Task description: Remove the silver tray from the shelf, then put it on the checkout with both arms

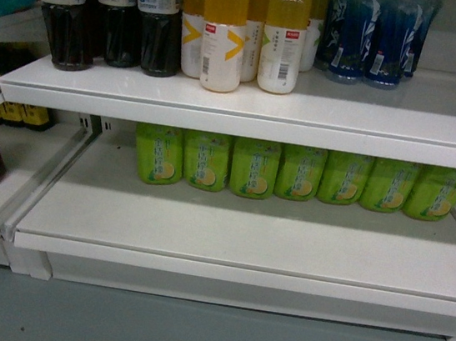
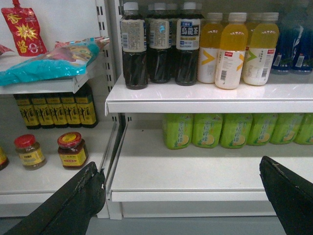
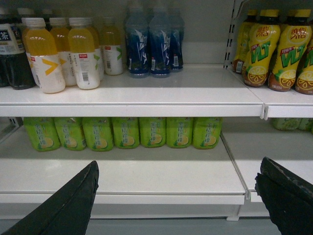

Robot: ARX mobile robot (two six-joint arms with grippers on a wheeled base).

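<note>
The silver tray and the checkout are out of view in all three views. The shelf (image 1: 237,231) fills the head view; its lower white board is bare in front of a row of green bottles (image 1: 295,173). Neither gripper shows in the head view. In the left wrist view my left gripper (image 2: 181,169) is open, its black fingers (image 2: 83,196) wide apart and held low in front of the lower shelf board (image 2: 205,171), with nothing between them. My right gripper (image 3: 179,166) is likewise open and empty, facing the lower board (image 3: 146,174).
The upper board (image 1: 370,113) carries dark tea bottles (image 1: 115,4), orange-drink bottles (image 1: 246,30) and blue bottles (image 1: 373,30). Red-lidded jars (image 2: 72,149) and dark bottles (image 2: 54,110) stand in the bay to the left; yellow drink bottles (image 3: 279,54) to the right. Grey floor (image 1: 190,334) lies below.
</note>
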